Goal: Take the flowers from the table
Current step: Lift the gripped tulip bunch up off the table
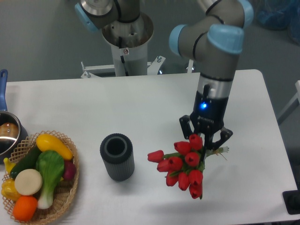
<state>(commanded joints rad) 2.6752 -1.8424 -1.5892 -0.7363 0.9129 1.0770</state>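
Here, the black two-finger gripper [205,140] points down at a slant from the grey arm with light-blue joint caps [216,65], and its fingers are clenched on the green stems of the bunch of red tulip buds [182,164]. The flowers hang under the gripper, buds fanned out toward the lower left, leaves tucked among them, a pale stem end poking out to the right near the fingers. A soft shadow lies on the large white smooth tabletop with rounded corners [93,108] below the bunch; whether any bud touches the surface I cannot tell.

Nearest neighbour: a dark ribbed upright cylinder with an open top [116,156], standing to the left of the buds, apart from them. Farther left, at the table edge, a shallow wicker basket [65,194] holds glossy toy vegetables [40,173] in yellow, green, white and orange, piled against each other. Above the basket, a metal pot with a blue handle [5,131] is cut off by the frame. Behind the table stands the arm's round metal pedestal [126,42].
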